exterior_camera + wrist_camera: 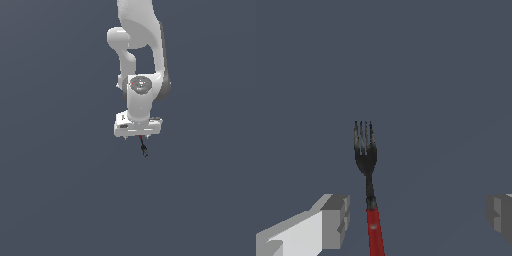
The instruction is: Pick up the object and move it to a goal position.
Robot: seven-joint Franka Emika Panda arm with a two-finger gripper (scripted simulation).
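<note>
One white Panda arm (142, 55), one gripper (138, 136), one dark fork (365, 152) with a red handle end and four tines. Two grey fingertips (336, 220) spread wide apart, fork lying between them untouched, tines pointing away from the wrist.

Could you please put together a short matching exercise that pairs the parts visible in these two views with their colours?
Things:
1. fork head and tines
2. fork handle
3. arm
4. finger pads

Colours:
A. white
B. red
C. grey
D. blackish

Pairs: 1-D, 2-B, 3-A, 4-C. In the wrist view the jaws stand wide apart, with the fork between them and touching neither.
</note>
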